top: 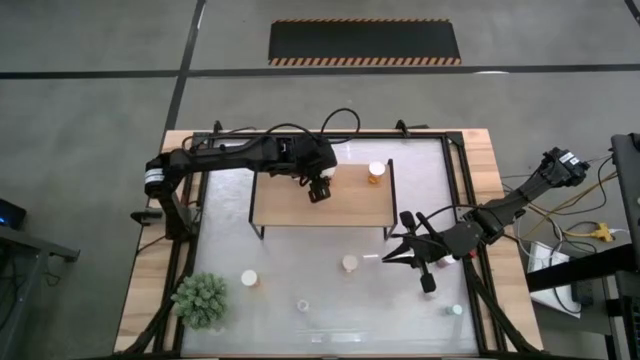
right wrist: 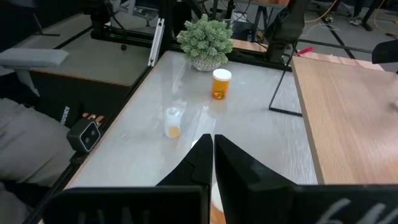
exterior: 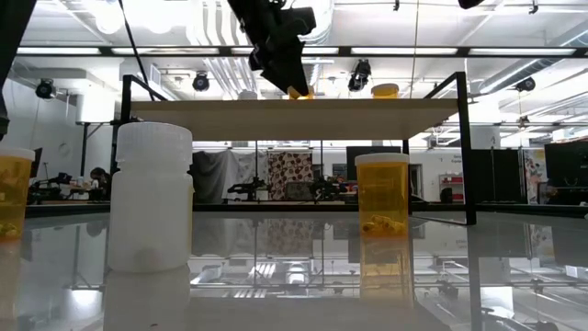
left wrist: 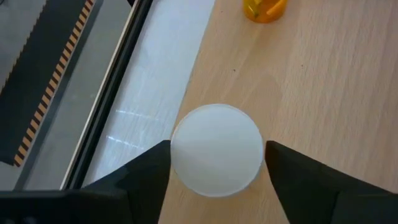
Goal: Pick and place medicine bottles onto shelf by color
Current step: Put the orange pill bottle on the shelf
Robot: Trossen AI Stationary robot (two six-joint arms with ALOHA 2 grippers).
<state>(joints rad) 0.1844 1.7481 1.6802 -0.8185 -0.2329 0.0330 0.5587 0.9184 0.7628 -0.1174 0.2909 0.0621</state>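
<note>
No label, brand or writing can be read on any bottle.

The left gripper (top: 319, 190) hangs over the shelf (top: 350, 205), near its far edge and a little left of the middle. Its fingers (left wrist: 146, 174) are spread, one on each side of a white-capped bottle (left wrist: 216, 149) that stands upright on the wood; in the left wrist view a thin gap shows between each finger and the cap, so they bracket it without a clear pinch. The left arm reaches in from the table's far-left corner, stretched along the far edge with the wrist bent down over the shelf.

An orange bottle (top: 376, 172) stands on the shelf near its far-right corner, apart from the gripper.

The right gripper (top: 390, 257) hovers above the tabletop, off the shelf's near-right leg, its fingers pressed together and holding nothing. The right arm runs in from the table's right edge, low and angled toward the centre.

Just beside its tips stands a white-capped orange bottle (top: 350, 263). Another orange bottle (top: 250, 279) stands near the green plant (top: 201, 299) at the near-left corner, and a small white bottle (top: 302, 304) stands by the near edge.
</note>
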